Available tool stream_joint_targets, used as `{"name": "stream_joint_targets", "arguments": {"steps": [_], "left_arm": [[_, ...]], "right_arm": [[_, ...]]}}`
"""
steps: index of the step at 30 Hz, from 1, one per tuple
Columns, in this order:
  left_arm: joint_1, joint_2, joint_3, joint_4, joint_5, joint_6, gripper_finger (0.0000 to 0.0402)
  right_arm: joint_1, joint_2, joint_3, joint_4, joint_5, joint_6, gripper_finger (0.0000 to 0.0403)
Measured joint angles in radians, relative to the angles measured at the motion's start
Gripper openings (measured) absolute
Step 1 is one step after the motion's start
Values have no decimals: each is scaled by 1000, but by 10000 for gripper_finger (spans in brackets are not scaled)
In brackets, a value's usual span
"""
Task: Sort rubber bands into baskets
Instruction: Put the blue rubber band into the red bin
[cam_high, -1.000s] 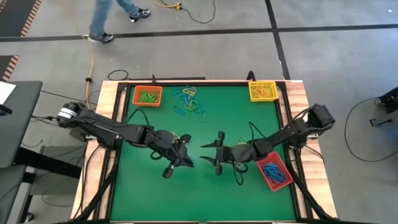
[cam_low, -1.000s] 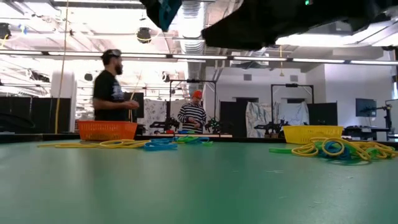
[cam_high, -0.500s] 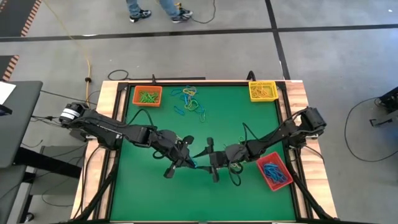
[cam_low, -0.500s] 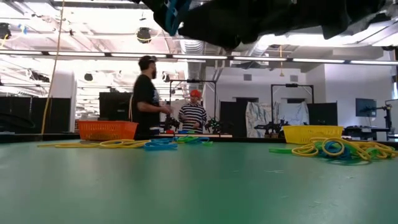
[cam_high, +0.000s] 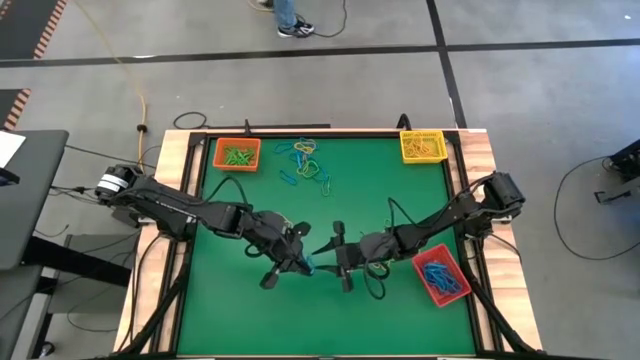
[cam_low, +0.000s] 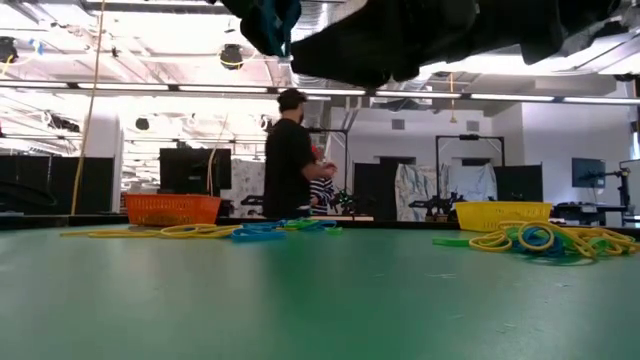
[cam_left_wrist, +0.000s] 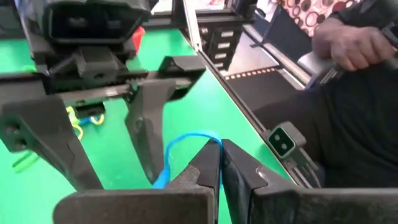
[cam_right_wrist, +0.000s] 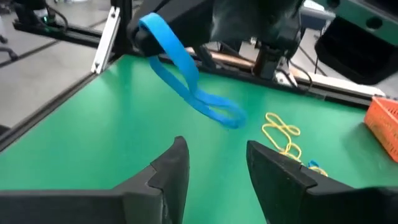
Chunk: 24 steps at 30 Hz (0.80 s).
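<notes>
My left gripper (cam_high: 301, 262) is in mid-air over the middle of the green table, shut on a blue rubber band (cam_right_wrist: 186, 77). The band also shows in the left wrist view (cam_left_wrist: 182, 148). My right gripper (cam_high: 336, 256) faces it from the right, open, with the band a little ahead of its fingers (cam_right_wrist: 171, 167). An orange basket (cam_high: 237, 153) with green bands stands at the far left. A yellow basket (cam_high: 423, 146) stands at the far right and a red basket (cam_high: 440, 278) with blue bands at the near right. Loose bands (cam_high: 305, 165) lie at the far middle. My left gripper pinches one end of the blue band's loop (cam_left_wrist: 208, 138) between its two fingertips. The fingers come about level from the table's left. The rest of the loop (cam_right_wrist: 217, 113) hangs slanting down from them, slack and clear of the table.
In the low view the loose bands lie in two heaps (cam_low: 250, 230) (cam_low: 535, 240) far across the table. A person (cam_low: 290, 155) walks in the room behind. A person's hand (cam_left_wrist: 348, 46) shows beyond the table's edge.
My right gripper has moved toward the table's left, closing on my left gripper and the blue band, and has stayed open. My left gripper has kept its hold on the band, almost in place. The person behind the table has walked to the right.
</notes>
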Motion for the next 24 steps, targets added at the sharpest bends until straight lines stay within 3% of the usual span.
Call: {"name": "stream_joint_targets", "arguments": {"steps": [7,24], "left_arm": [[-18,0,0,-36,0,-13,0],[-19,0,0,39,-1,17,0]], "right_arm": [[0,0,0,-49,0,15,182],[0,-1,0,91,-84,15,182]]}}
